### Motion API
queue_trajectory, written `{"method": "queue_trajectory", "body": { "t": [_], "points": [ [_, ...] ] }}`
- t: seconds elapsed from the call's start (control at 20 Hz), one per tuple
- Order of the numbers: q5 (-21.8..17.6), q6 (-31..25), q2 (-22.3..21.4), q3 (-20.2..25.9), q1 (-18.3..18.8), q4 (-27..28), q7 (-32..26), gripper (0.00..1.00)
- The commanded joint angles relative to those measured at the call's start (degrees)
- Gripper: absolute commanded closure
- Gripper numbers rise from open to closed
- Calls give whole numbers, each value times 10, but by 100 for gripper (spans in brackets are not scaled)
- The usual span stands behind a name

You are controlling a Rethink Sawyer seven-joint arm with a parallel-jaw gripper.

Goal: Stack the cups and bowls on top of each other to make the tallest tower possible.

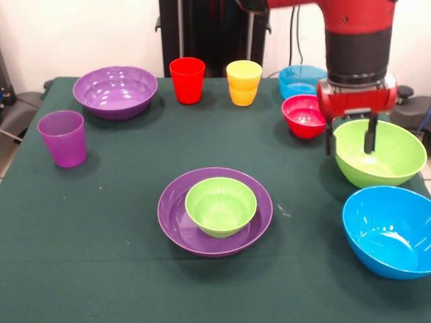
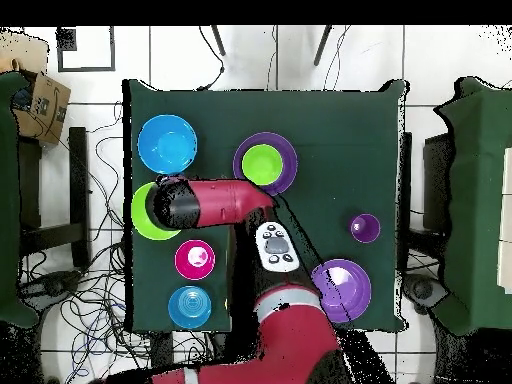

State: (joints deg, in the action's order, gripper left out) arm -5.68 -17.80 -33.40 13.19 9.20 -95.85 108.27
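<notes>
My gripper point(image 1: 350, 138) is open at the right. One finger hangs outside the rim of the large lime green bowl point(image 1: 387, 161) and the other inside it. A small green bowl point(image 1: 221, 205) sits inside a large purple bowl point(image 1: 182, 222) at the table's middle. This is the only stack; no tower of large bowls shows. The large blue bowl point(image 1: 389, 231) is at the near right and the other purple bowl point(image 1: 114, 91) at the far left. The small red bowl point(image 1: 304, 116) and light blue bowl point(image 1: 301, 79) stand beside the arm. The red cup point(image 1: 187, 79), yellow cup point(image 1: 244, 82) and purple cup point(image 1: 62, 138) stand upright.
In the overhead view my arm point(image 2: 215, 200) covers most of the lime green bowl point(image 2: 139, 215) and hides the red and yellow cups. The dark green table point(image 1: 101, 269) ends just right of the lime and blue bowls.
</notes>
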Motion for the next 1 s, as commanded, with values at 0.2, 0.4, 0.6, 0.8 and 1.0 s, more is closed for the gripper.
{"method": "queue_trajectory", "body": {
  "t": [0.2,0.4,0.6,0.8,1.0],
  "points": [
    [-4,95,102,-24,-30,-33,116,0],
    [-12,107,105,-14,-19,-55,109,0],
    [-20,124,101,-9,-8,-81,106,0],
    [-16,127,124,-8,-7,-54,96,0],
    [-14,140,164,-5,-7,-21,87,0]
  ]
}}
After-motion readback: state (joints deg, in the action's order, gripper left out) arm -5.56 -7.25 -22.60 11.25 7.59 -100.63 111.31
